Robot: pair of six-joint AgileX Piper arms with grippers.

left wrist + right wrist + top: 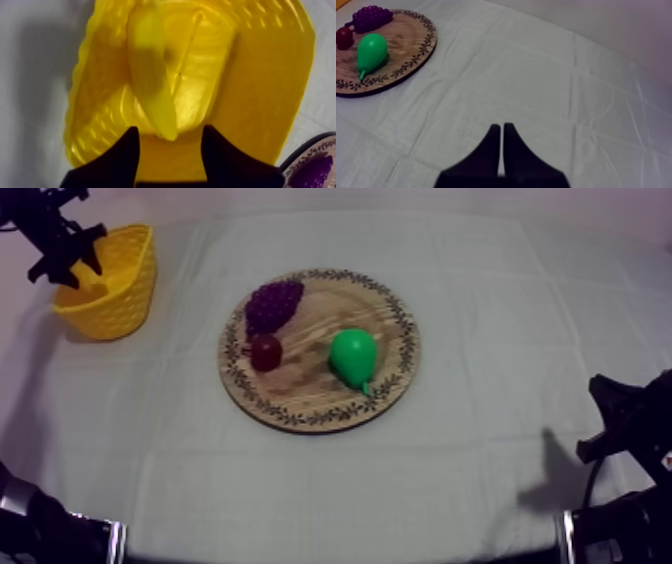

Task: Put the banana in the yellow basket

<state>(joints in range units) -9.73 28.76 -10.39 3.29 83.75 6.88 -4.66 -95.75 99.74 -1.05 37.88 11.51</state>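
Grey-white cloth [500, 308] carries the yellow basket [260, 100]; banana [150, 75] inside, just beyond my parted left pincer [170, 129].

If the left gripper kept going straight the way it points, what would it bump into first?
Probably the banana, in the basket right ahead of the open left gripper. Depth is hard to judge, so it might meet the basket's floor beside it instead.

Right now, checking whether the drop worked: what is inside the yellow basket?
A banana is inside the yellow basket, beneath the open left hand. The banana covers the floor under it, so anything beneath cannot be seen.
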